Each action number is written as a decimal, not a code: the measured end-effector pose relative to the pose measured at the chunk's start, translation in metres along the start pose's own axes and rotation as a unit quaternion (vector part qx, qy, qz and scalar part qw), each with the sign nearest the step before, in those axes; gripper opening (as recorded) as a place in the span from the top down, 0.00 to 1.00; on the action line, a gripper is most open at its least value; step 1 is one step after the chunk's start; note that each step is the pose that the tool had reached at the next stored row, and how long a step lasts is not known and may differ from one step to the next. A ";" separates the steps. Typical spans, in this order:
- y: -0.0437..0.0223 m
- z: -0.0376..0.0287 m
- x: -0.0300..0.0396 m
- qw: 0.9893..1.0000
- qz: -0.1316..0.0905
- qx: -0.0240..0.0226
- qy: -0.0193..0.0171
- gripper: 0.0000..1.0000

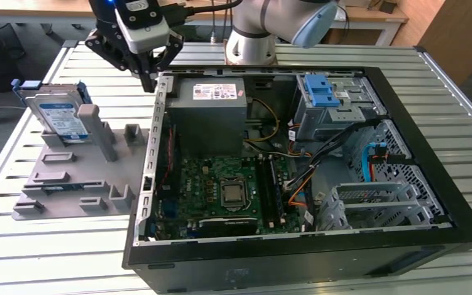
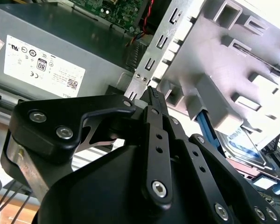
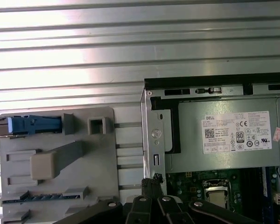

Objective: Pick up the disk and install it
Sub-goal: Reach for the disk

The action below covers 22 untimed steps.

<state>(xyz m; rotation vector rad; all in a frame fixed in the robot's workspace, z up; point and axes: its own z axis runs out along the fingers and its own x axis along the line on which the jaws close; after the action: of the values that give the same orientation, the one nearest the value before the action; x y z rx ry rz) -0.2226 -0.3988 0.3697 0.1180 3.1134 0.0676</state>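
The disk [image 1: 56, 114]: exterior view, upper part of the exterior view's left. It stands on edge in the grey fixture [image 1: 72, 184] on the slatted counter [image 1: 457, 104], beside the open computer case [image 1: 302, 246]. Labelled broad face turned toward the camera; long axis roughly upright, leaning a little; blue carrier along its upper edge. The hand [image 1: 147, 86] hangs fingers-down at the case's far left corner, next to the power supply [image 1: 211, 101]. Fingers pressed together, holding nothing. The disk lies toward the exterior view's left of the hand and clearly apart from it, with a fixture post between.

Second wrist view: the hand [image 2: 151, 93] shows its fingers closed, tips just off the case's metal wall. Beyond them is the fixture [image 2: 233, 56], with the disk [image 2: 245, 144] slotted in it, label partly visible, blue carrier rail alongside.

First wrist view: looking straight down, the disk [image 3: 35, 125] appears edge-on as a thin blue and silver strip, at the far end of the fixture [image 3: 84, 186] from the hand [image 3: 152, 179]. Its thin top edge runs across the fixture, parallel to the counter's [image 3: 130, 46] slats. Judgement: reaching it means travel sideways away from the case.
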 end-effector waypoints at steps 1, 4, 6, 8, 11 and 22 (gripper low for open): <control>0.0000 0.0001 0.0004 1.000 0.000 0.000 0.000 0.89; -0.0001 0.0001 0.0012 1.000 0.000 0.000 0.000 0.89; -0.0001 0.0002 0.0017 1.000 0.000 0.000 0.000 0.89; -0.0002 0.0004 0.0026 1.000 0.000 0.000 0.000 0.89; -0.0003 0.0005 0.0042 1.000 0.000 0.000 0.000 0.89; -0.0002 0.0012 0.0234 1.000 0.000 0.000 0.002 0.89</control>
<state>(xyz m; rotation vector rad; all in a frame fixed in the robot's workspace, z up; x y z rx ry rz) -0.2459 -0.3972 0.3679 0.1184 3.1172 0.0677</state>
